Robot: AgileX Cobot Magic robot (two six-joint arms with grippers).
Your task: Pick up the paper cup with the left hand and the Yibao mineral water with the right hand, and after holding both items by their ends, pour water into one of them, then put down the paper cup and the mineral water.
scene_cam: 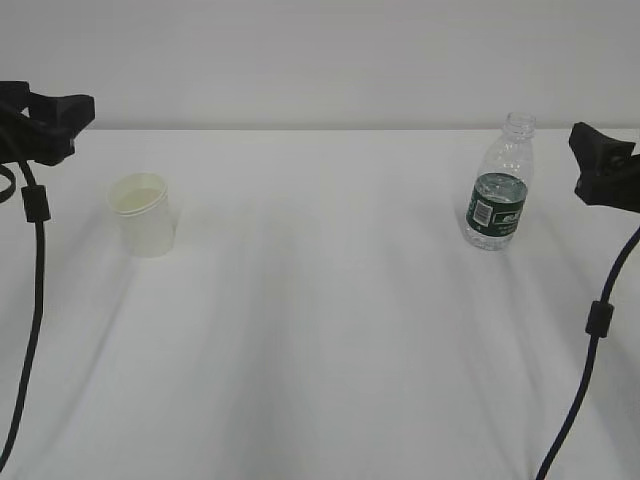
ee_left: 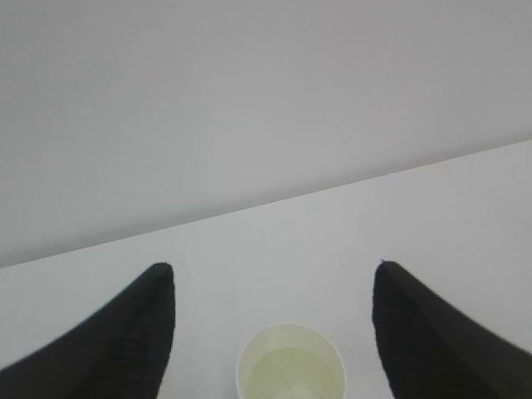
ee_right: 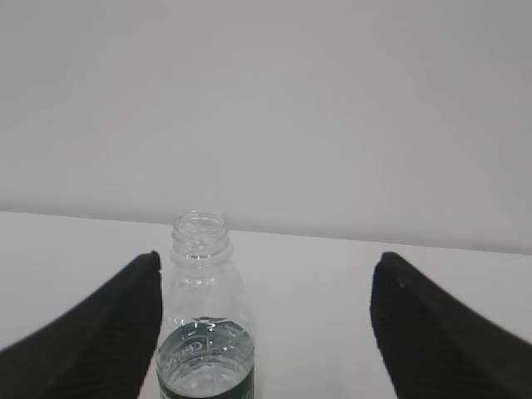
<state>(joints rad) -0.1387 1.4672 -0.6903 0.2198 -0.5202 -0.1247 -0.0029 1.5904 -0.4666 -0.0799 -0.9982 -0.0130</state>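
Note:
The white paper cup (scene_cam: 146, 214) stands upright on the white table at the left, with water in its cream inside. The left wrist view shows it (ee_left: 291, 366) between and below my open left gripper (ee_left: 273, 274), not touched. In the exterior view the left gripper (scene_cam: 60, 118) is up and left of the cup. The uncapped Yibao bottle (scene_cam: 499, 186) with its green label stands upright at the right, partly full. My right gripper (scene_cam: 590, 150) is just right of it. The right wrist view shows the bottle (ee_right: 204, 316) close to the left finger of the open right gripper (ee_right: 268, 266).
The white table (scene_cam: 320, 320) runs across the whole view, with a plain grey wall behind it. Black cables (scene_cam: 30, 300) hang from both arms, the right one (scene_cam: 590, 340) at the right edge.

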